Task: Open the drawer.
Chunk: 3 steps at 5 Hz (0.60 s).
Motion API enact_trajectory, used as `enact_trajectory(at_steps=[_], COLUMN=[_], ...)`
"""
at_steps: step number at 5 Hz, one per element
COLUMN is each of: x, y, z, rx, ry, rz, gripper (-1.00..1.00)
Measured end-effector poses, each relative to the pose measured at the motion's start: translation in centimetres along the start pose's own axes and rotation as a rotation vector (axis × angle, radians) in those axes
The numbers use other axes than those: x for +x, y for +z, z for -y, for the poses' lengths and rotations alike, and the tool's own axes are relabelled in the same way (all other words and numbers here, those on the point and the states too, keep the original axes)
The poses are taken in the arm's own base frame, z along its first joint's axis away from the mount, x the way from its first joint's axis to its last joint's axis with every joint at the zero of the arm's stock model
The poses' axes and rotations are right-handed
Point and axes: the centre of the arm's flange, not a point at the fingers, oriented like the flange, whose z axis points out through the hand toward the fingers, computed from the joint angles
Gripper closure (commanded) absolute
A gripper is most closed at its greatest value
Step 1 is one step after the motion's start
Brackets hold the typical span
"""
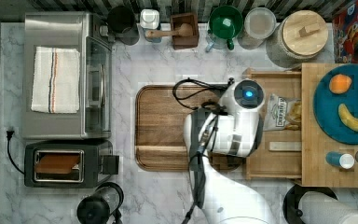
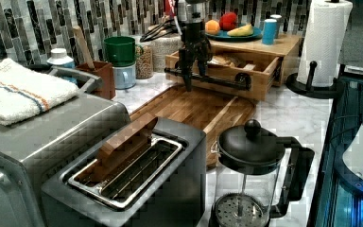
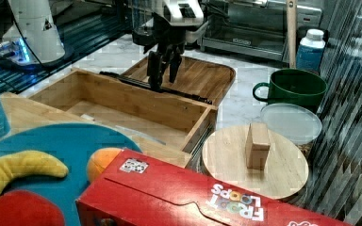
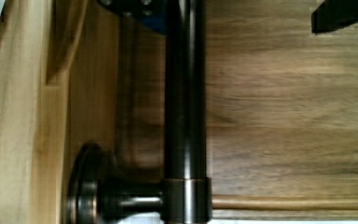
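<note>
One drawer (image 3: 122,101) pulled out; one hand (image 3: 162,70) straddles its handle (image 3: 188,96).

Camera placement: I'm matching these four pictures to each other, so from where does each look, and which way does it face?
Top view: overhead, straight down on the drawer; white arm covers its handle.
Left view: low by the toaster, facing the drawer front; end effector at the black handle.
Right view: behind the cereal box, looking over the open drawer toward the arm.
Wrist view: close above the handle.
Left and right views share handle and end effector.
</note>
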Motion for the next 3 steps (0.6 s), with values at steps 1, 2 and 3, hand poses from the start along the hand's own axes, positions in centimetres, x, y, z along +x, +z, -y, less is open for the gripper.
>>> enact_trajectory(at_steps=[1,2,3], x=[0.27,0.26,0.38], y=[0.16,0.38,0.31], z=[2.35,1.57,1.43], rx=[0.005,0.003,0.018], ry=[-0.008,0.029,0.054], rz=[0.007,0.008,0.02], gripper=[-1.0,-1.0,-1.0])
